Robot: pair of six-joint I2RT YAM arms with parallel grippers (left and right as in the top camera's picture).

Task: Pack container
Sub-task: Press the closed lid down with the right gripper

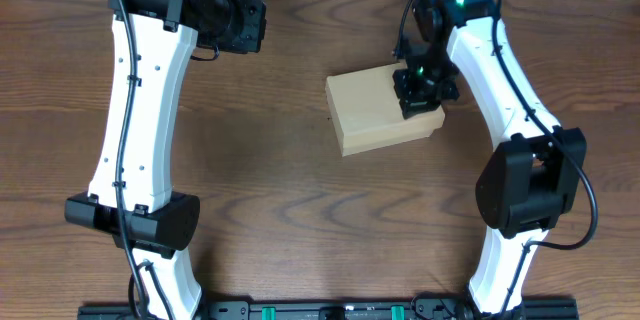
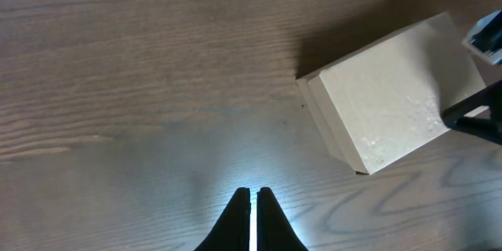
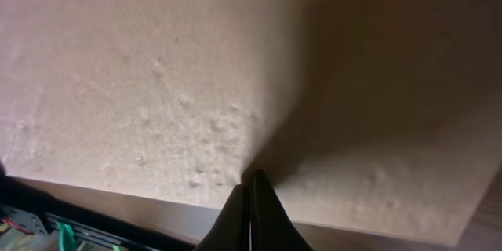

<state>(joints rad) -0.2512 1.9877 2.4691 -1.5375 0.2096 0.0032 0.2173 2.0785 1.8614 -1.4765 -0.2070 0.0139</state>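
The container is a plain tan cardboard box lying closed on the wooden table, right of centre. My right gripper is shut, its tips pressed down on the box's right end; in the right wrist view the lid fills the frame and the closed tips touch its pitted surface. My left gripper is shut with nothing in it, hovering over bare table to the left of the container. In the overhead view the left gripper sits at the back left, well apart from the box.
The right arm's white links curve around the box's right side. The left arm runs down the left of the wooden table. A black rail lies along the front edge.
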